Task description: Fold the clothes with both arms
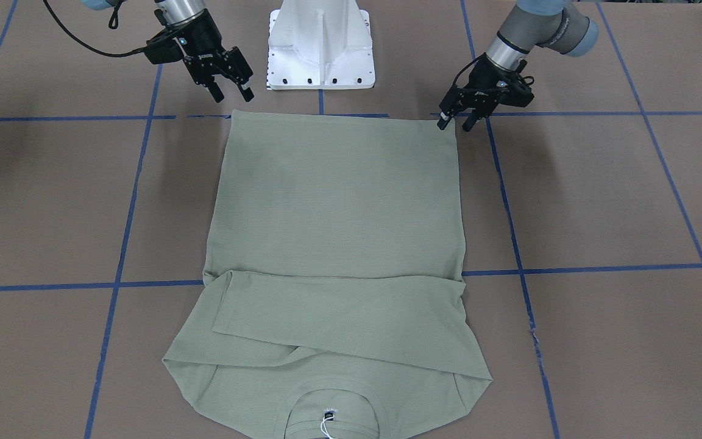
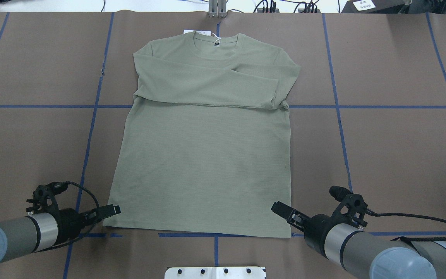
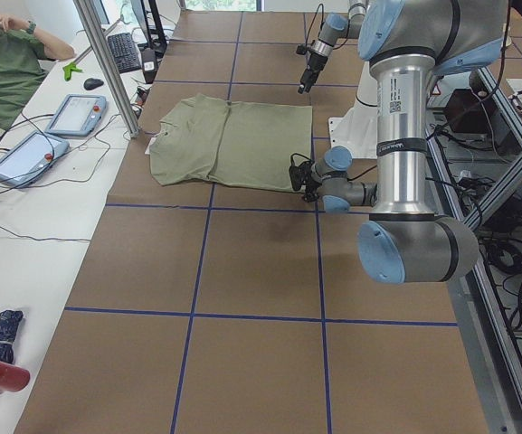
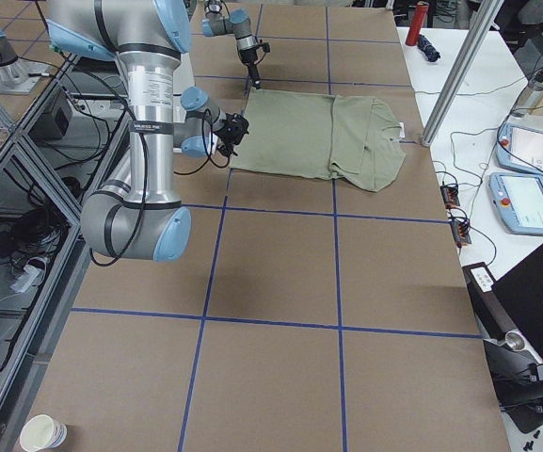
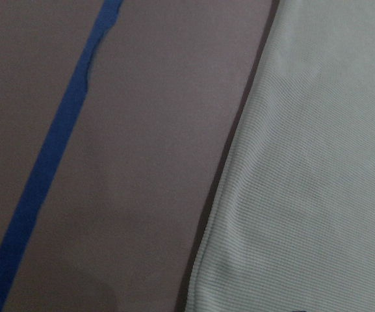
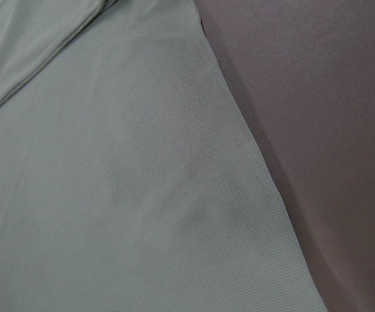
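Though its neck label (image 2: 215,43) is illegible, sage shirt (image 2: 203,162), white hang tag (image 2: 192,31).

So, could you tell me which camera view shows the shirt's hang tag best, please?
The overhead exterior view: the white hang tag pokes out beyond the shirt's collar, string across the neckline. The front-facing view catches only the string; side views show a speck; wrist cameras, nothing of it.

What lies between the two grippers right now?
The hem end of the shirt, lying flat; the left gripper and right gripper flank its bottom corners. The overhead view shows nothing else there.
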Motion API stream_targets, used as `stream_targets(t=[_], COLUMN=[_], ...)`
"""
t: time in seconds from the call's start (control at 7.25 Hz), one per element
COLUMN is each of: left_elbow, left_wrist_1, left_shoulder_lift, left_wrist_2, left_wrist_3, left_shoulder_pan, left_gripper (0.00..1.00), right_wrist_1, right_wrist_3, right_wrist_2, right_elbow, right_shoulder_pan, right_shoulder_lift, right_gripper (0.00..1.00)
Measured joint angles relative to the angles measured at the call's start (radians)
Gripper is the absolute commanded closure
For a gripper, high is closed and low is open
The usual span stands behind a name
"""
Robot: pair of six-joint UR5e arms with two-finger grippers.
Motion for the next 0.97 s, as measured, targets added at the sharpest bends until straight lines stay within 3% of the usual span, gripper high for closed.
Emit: stream_targets(t=[0.28,0.41,0.69,0.97], left_elbow=[-0.001,-0.001,0.000,0.001], left_wrist_1=[0.000,0.000,0.000,0.000], left_shoulder_lift=[-0.016,-0.020,-0.022,-0.022], left_wrist_2=[-0.003,-0.004,-0.004,-0.003], left_wrist_3=[0.000,-0.001,-0.001,-0.002], left_shoulder_pan=[0.007,0.009,0.014,0.025], left_gripper=[0.15,0.25,0.69,1.00], right_wrist_1=[0.000,0.000,0.001,0.000], right_wrist_3=[0.000,0.000,0.001,0.001], right_wrist_2=[0.000,0.000,-0.001,0.000], right_elbow=[0.001,0.001,0.001,-0.001], right_shoulder_pan=[0.000,0.000,-0.001,-0.001], right_shoulder_lift=[0.000,0.001,0.000,0.000], right_gripper=[0.00,0.00,0.00,0.00])
